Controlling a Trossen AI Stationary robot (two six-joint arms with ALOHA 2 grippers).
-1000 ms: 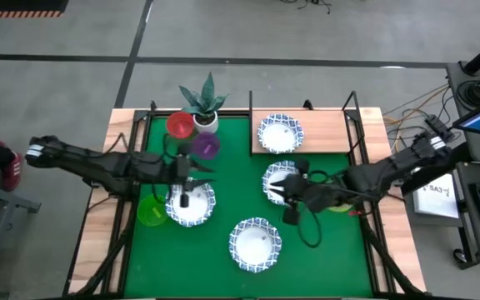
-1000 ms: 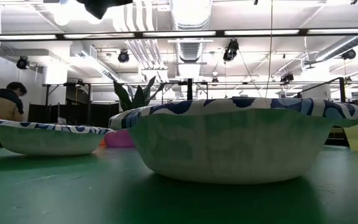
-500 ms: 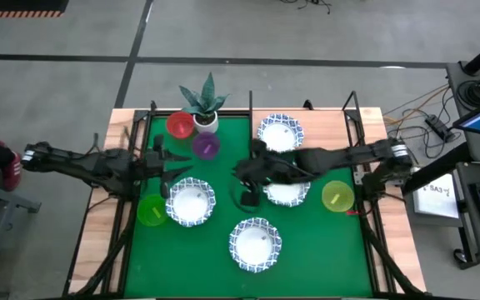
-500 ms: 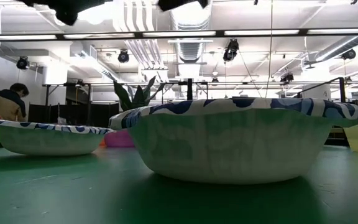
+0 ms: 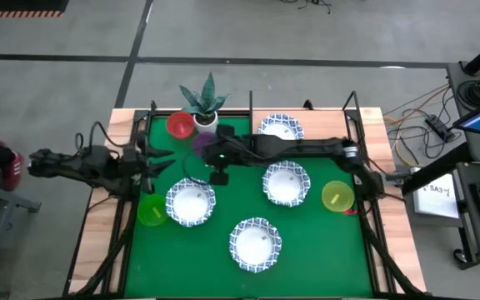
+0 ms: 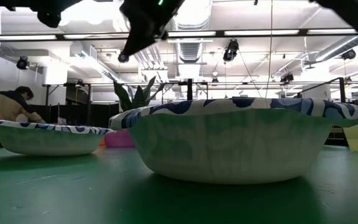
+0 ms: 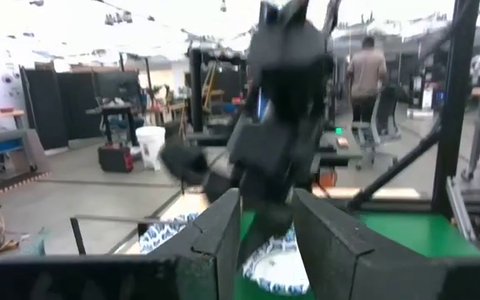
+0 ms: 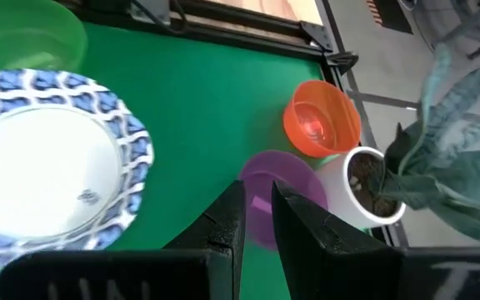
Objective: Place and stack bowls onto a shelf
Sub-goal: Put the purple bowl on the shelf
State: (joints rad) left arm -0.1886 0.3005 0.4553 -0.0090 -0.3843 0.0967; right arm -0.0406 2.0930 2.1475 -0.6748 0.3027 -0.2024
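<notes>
Right gripper, fingers narrowly parted and empty, above purple bowl: lower squarely over rim, avoiding plant pot.

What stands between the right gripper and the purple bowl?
Nothing visible. The right gripper hangs just beside the purple bowl, its narrowly parted fingers aimed at the rim. The plant pot sits behind the bowl.

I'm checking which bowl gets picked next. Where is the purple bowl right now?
In the high view, the purple bowl sits near the mat's far edge, beside the potted plant and red bowl, with the right tool just next to it.
</notes>
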